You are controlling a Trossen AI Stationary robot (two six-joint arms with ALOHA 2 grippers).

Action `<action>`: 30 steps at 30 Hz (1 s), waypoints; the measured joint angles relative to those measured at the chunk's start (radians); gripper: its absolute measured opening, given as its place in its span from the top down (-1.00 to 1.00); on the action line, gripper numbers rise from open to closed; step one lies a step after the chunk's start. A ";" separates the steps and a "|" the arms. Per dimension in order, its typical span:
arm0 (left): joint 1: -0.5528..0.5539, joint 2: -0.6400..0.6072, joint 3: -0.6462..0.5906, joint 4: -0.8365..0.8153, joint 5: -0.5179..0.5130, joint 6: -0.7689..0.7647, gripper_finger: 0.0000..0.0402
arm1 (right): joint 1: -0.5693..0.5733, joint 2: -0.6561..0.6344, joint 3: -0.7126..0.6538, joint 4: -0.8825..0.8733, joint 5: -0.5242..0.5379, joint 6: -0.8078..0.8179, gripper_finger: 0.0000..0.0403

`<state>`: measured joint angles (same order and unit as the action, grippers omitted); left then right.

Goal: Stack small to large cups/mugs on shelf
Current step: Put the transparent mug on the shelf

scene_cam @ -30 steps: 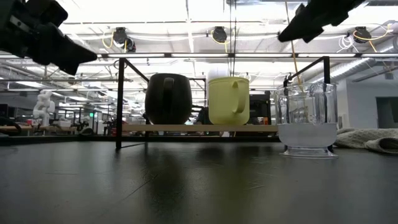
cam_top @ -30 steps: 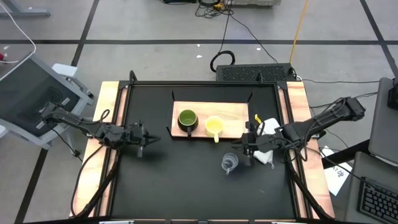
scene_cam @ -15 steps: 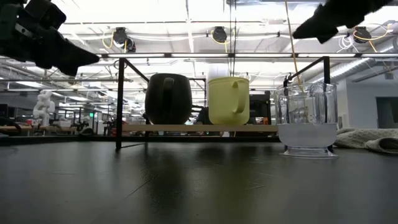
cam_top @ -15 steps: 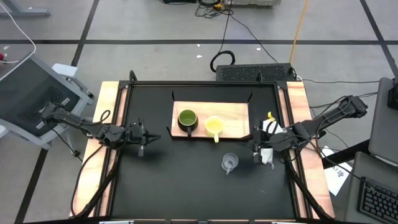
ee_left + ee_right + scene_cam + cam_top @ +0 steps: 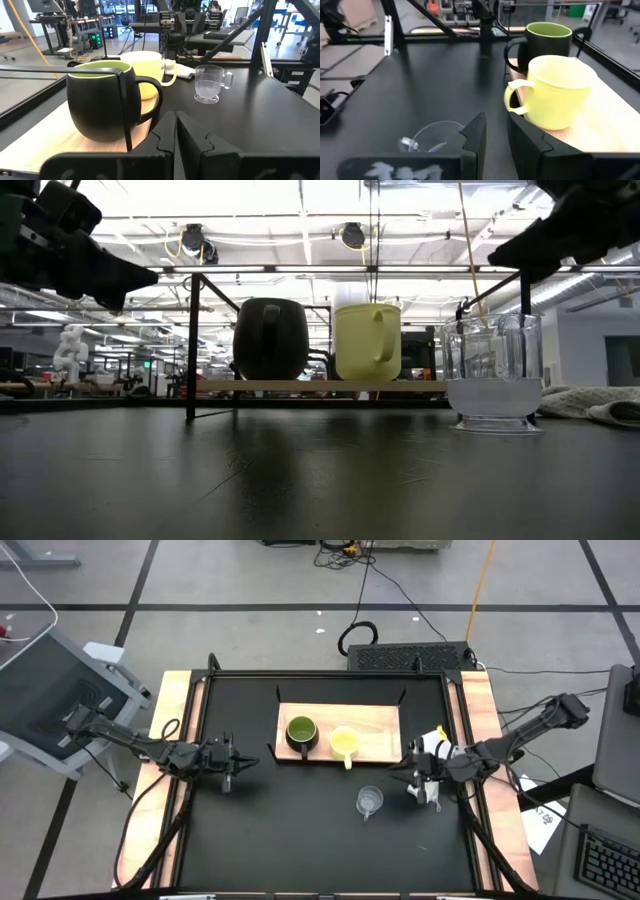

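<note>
Two of three cups are sitting on the shelf [image 5: 370, 722]: the dark olive-green mug [image 5: 301, 732] and the yellow mug [image 5: 344, 744] are standing upright side by side on the board, close together, not nested. The clear cup [image 5: 369, 802] is standing off the shelf on the black worktop [image 5: 300, 830], near the board's front edge and below the yellow mug in the high view. Nothing is stacked yet, so the task looks early: the clear cup needs lifting and the nesting order has not begun. The right gripper [image 5: 422, 783] is hovering just beside the clear cup, over the white cloth [image 5: 436, 745], its fingers [image 5: 474, 137] narrowly apart and holding nothing. The left gripper [image 5: 228, 760] is waiting well left of the shelf, fingers [image 5: 165, 135] pressed together, empty.
</note>
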<state>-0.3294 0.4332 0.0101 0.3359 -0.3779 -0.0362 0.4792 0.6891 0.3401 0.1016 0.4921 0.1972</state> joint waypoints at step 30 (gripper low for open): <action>0.001 0.000 0.000 -0.004 0.001 0.007 0.90 | 0.020 0.001 -0.048 0.109 -0.002 -0.089 0.65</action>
<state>-0.3289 0.4335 0.0101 0.3321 -0.3767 -0.0292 0.4995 0.6899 0.2916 0.2109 0.4896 0.1082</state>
